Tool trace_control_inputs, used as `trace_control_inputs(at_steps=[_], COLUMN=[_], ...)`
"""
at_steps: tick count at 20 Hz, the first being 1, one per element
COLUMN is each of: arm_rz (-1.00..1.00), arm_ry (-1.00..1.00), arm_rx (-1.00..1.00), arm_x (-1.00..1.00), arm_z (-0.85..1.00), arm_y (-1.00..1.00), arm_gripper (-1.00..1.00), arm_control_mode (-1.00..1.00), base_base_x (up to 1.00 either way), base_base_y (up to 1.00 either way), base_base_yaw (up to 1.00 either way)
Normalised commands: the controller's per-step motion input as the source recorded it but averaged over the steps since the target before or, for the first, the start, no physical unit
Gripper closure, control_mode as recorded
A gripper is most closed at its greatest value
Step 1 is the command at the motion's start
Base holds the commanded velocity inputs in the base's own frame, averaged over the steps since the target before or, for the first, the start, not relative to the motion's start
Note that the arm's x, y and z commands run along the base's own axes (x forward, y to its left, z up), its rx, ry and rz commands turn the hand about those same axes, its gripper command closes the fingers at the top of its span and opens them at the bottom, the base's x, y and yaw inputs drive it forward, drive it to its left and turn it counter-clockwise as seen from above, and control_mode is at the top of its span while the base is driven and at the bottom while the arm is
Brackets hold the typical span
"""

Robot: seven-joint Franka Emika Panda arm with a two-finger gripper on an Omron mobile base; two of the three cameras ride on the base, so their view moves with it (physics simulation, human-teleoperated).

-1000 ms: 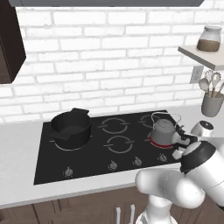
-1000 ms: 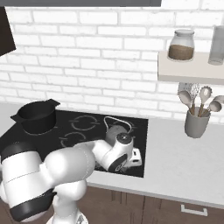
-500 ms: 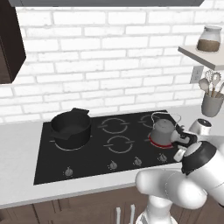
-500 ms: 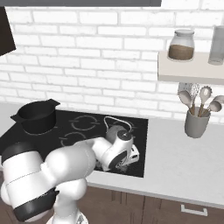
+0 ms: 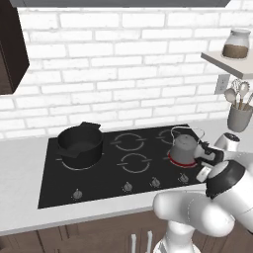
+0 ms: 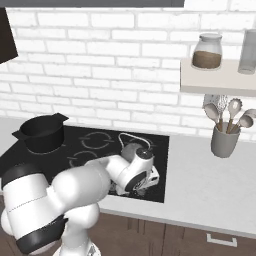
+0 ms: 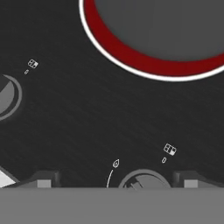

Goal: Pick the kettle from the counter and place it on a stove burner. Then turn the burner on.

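The grey kettle (image 5: 184, 147) (image 6: 131, 150) stands upright on the front right stove burner (image 5: 172, 160), whose ring glows red (image 7: 131, 57). In the hand view the kettle's grey base (image 7: 166, 26) sits inside that ring. My gripper (image 5: 203, 171) (image 6: 147, 181) (image 7: 116, 180) hangs low over the cooktop's front right corner, just right of the kettle. It is open, its fingertips (image 7: 43, 179) wide apart on either side of a round control knob (image 7: 142, 179) and not touching it. The pale counter (image 5: 24, 163) (image 6: 210, 180) runs around the cooktop.
A black two-handled pot (image 5: 79, 144) (image 6: 42, 132) sits on the left burner. A row of knobs (image 5: 127, 187) lines the cooktop's front edge. A grey utensil holder (image 5: 239, 116) (image 6: 224, 140) stands on the counter at the right, under a shelf with a jar (image 6: 207, 52).
The hand has stayed low at the front right knob, shifting only slightly. Kettle and pot have not moved, and the burner ring glows red throughout.
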Motion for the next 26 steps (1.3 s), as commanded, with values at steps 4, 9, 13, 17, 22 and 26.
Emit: trace_control_inputs(at_steps=[4,9,13,17,22,26], arm_rz=[0.00,0.00,0.00,0.00,0.00,-0.01], arm_ry=[-0.15,-0.27,0.00,-0.11,-0.34,-0.51], arm_rx=[0.00,0.01,0.00,0.03,0.14,0.24], arm_x=[0.00,0.00,0.00,-0.03,-0.37,-0.67], arm_z=[0.97,0.89,0.00,0.37,0.86,1.00], arm_y=[-0.03,-0.19,-0.02,-0.41,-0.95,-0.99], arm_gripper=[-1.00,-1.00,-1.00,-1.00,-1.00,-1.00], arm_control_mode=[-1.00,-1.00,-1.00,-1.00,-1.00,-1.00], base_base_x=[0.00,0.00,0.00,0.00,0.00,0.00], base_base_y=[0.00,0.00,0.00,0.00,0.00,0.00], base_base_yaw=[0.00,0.00,0.00,0.00,0.00,0.00])
